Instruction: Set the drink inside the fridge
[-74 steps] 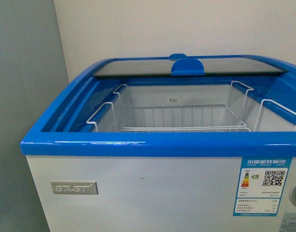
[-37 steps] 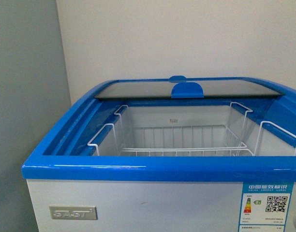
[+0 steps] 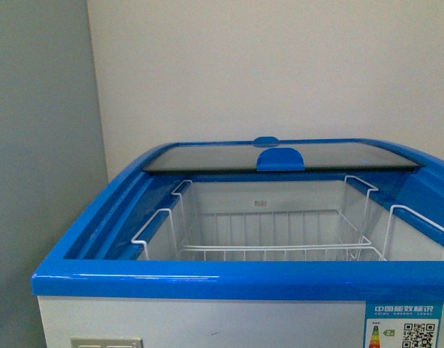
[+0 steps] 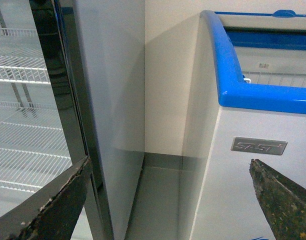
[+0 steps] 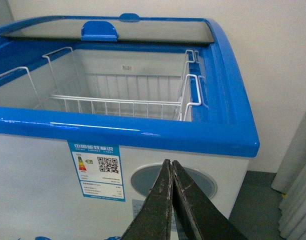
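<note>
Up close, the fridge (image 3: 207, 319), a white chest cooler with a glossy blue top rim (image 3: 244, 279), stands against a pale wall (image 3: 280, 65), its opening uncovered at the near side. From the front camera, the curved glass lid (image 3: 207, 156) sits pushed to the far end at 12 o'clock, its blue handle (image 3: 280, 159) near the middle of its edge. Below it, a white wire basket (image 3: 273, 232) hangs inside the white cavity; no drink shows in any view. An energy label with a QR code (image 3: 405, 326) sits on the front panel at about 4 o'clock, and the top of a grey nameplate (image 3: 106, 342) at about 7 o'clock.

The left gripper (image 4: 168, 200) hangs beside the cooler's left front corner with its 2 dark, scuffed fingers (image 4: 283, 200) spread wide and nothing between them. Its camera also catches the tall glass-door cabinet (image 4: 83, 100) with white wire shelves (image 4: 23, 75), standing apart from the cooler with a strip of grey floor (image 4: 158, 200) between them.

The right gripper (image 5: 171, 172) is held in front of the cooler's front panel, its fingers (image 5: 158, 210) pressed together and holding nothing. Just beyond its tips a grey round panel (image 5: 143, 180) shows on the front panel.
</note>
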Robot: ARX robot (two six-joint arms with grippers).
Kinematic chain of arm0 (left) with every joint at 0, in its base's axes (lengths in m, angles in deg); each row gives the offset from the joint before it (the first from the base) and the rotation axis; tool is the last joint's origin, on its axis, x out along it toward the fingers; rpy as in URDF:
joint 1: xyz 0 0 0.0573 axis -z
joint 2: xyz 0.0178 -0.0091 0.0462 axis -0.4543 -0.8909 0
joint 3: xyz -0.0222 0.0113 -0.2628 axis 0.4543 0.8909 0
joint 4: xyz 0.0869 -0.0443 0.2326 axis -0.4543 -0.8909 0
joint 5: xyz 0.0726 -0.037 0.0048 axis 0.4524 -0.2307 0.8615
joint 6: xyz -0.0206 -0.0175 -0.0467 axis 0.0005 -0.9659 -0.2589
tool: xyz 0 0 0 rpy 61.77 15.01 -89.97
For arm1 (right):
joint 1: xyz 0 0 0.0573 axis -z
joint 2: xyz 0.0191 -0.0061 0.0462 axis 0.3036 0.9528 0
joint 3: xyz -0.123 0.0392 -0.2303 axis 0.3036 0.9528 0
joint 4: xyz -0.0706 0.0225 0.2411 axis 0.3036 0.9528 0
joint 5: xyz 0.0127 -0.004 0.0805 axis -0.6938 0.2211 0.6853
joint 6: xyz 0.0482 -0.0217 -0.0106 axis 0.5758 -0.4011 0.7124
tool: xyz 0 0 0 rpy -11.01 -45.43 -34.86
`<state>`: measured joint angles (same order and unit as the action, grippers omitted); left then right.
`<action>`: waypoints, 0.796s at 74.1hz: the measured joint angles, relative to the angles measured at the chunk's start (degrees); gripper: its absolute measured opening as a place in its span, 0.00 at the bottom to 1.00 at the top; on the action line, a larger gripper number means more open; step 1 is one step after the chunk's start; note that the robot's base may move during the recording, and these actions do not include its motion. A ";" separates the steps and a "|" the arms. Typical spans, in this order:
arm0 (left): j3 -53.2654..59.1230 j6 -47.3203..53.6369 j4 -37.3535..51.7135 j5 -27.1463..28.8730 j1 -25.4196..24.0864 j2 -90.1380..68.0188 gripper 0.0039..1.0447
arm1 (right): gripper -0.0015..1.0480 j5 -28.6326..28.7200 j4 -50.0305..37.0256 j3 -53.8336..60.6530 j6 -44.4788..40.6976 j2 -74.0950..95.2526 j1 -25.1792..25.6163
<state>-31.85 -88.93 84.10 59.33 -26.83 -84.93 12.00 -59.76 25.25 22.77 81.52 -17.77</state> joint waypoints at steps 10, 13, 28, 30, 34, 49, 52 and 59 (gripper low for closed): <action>0.00 0.00 0.00 0.00 0.00 0.00 0.92 | 0.03 0.00 0.50 1.88 0.00 -2.40 0.00; 0.00 0.00 0.00 0.00 0.00 0.00 0.92 | 0.03 0.00 0.77 2.40 0.00 -3.21 0.00; 0.00 0.00 0.00 0.00 0.00 0.02 0.92 | 0.03 0.00 2.47 3.89 0.00 -6.73 0.00; 0.00 0.00 0.00 0.00 0.00 0.02 0.92 | 0.03 0.00 2.71 4.11 0.00 -7.17 0.00; 0.00 0.00 0.00 0.00 0.00 0.02 0.92 | 0.03 0.00 3.26 4.37 0.00 -7.93 0.00; 0.00 0.02 0.00 0.00 0.00 0.02 0.92 | 0.03 -0.04 8.48 5.33 0.02 -14.80 0.00; 0.00 0.02 0.00 0.02 0.00 0.02 0.92 | 0.03 -0.02 12.37 5.35 0.02 -17.81 0.00; 0.00 0.02 0.00 0.00 0.00 0.00 0.92 | 0.03 0.04 13.03 5.35 0.02 -20.48 0.00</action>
<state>-31.85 -88.91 84.10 59.33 -26.83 -84.93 12.04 -46.73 30.60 22.79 61.04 -17.77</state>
